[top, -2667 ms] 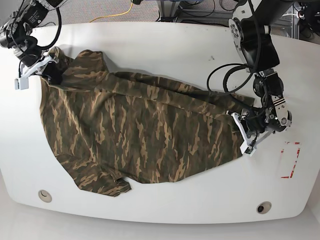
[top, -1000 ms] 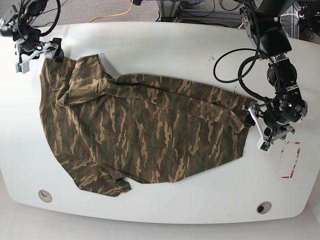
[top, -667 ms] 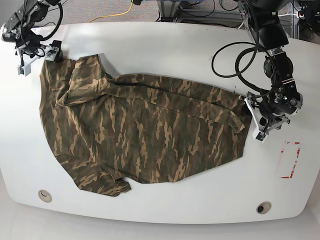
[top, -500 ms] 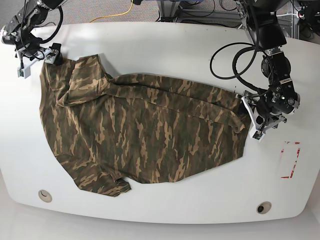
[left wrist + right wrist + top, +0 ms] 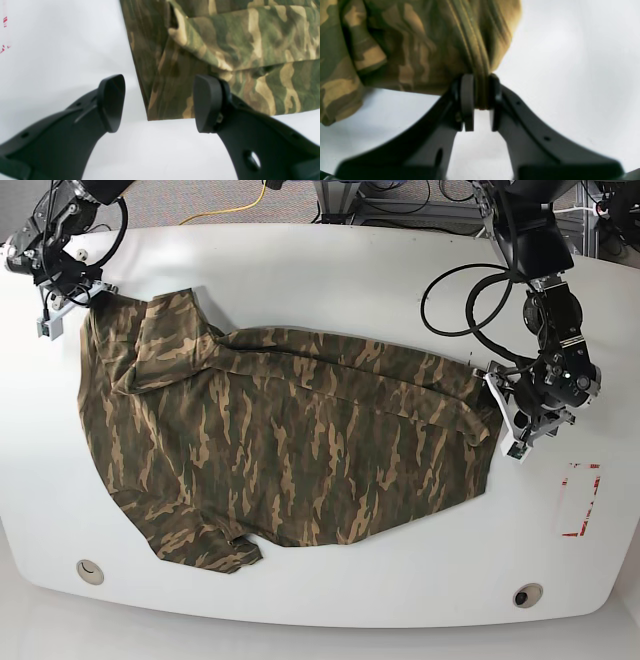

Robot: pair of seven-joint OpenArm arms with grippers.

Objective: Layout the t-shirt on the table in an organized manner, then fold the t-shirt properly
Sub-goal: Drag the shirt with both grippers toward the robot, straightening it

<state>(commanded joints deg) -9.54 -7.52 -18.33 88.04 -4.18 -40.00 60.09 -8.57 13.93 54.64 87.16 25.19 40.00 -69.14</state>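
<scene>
While the right gripper (image 5: pixel 478 105) is clamped on a bunched fold of the t-shirt (image 5: pixel 420 45), its two dark fingers (image 5: pixel 467 100) press the cloth from both sides with only a thin band of fabric between them. In the base view this gripper (image 5: pixel 62 298) sits at the far corner of the garment, on that view's left, near the edge of the table (image 5: pixel 320 250).

The left gripper (image 5: pixel 158 102) stands with its jaws spread wide and holds nothing. One pad (image 5: pixel 112 100) lies over bare tabletop (image 5: pixel 62 50); the other pad (image 5: pixel 206 102) lies over the camouflage cloth, and a corner of the t-shirt (image 5: pixel 225 37) falls in the gap between them. In the base view this gripper (image 5: pixel 510 420) is just beside the garment's edge on that view's right.

The t-shirt (image 5: pixel 280 440) lies spread across the middle of the table, mostly flat, with a folded-over ridge running along its far side. A red-marked rectangle (image 5: pixel 578 500) lies near the left arm, apart from the cloth. Two round grommet holes (image 5: pixel 90 571) sit near the table's front edge.
</scene>
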